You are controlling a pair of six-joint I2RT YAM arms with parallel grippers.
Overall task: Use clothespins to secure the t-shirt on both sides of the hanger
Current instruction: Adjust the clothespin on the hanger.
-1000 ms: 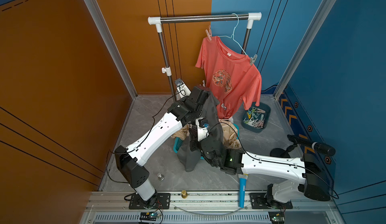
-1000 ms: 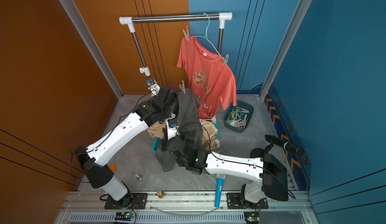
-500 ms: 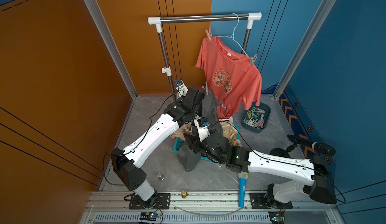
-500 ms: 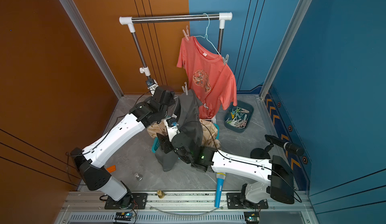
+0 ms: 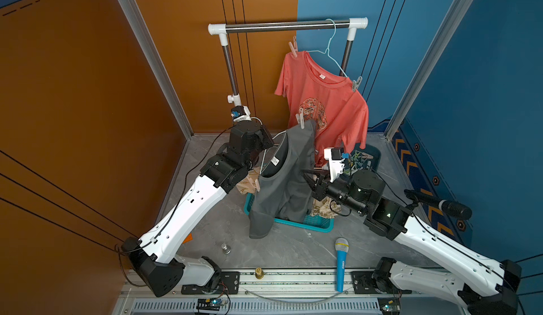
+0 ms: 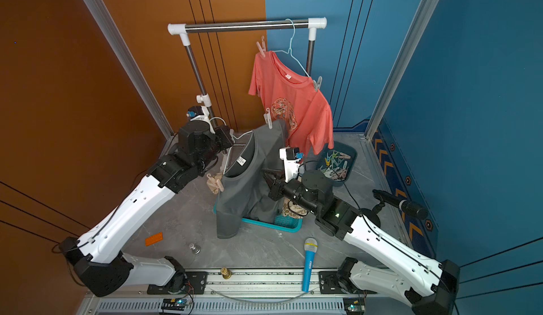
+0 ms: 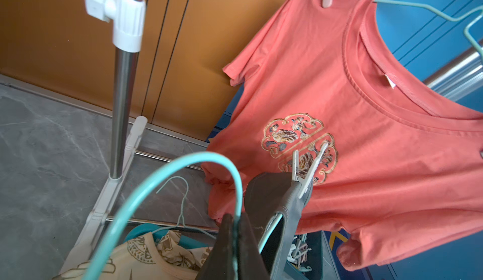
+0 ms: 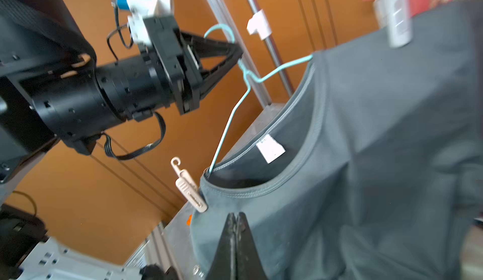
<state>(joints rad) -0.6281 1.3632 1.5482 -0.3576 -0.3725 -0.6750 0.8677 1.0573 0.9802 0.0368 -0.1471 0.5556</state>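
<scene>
A grey t-shirt (image 5: 282, 187) hangs on a teal wire hanger (image 8: 235, 103). My left gripper (image 7: 236, 220) is shut on the hanger's hook and holds it up over the basket. A white clothespin (image 5: 300, 118) is clipped on the shirt's upper shoulder. A beige clothespin (image 8: 189, 187) is clipped on the lower shoulder beside the collar. My right gripper (image 8: 236, 217) is shut with nothing in it, its tips just off the shirt's front below the collar. In both top views it points at the cloth from the right (image 6: 264, 171). More clothespins fill a dark bin (image 5: 377, 156).
A salmon t-shirt (image 5: 326, 104) hangs pinned on a second hanger from the rack bar (image 5: 288, 25), right behind the grey one. A teal basket (image 5: 305, 225) of beige clothes sits under the grey shirt. A blue microphone (image 5: 341, 263) and a small metal weight (image 5: 225, 248) lie on the floor.
My right gripper opened, let go of the beige clothespin at the lower shoulder, pulled back to the right and shut. The clothespin stays on the shirt. The left arm shifted slightly.
</scene>
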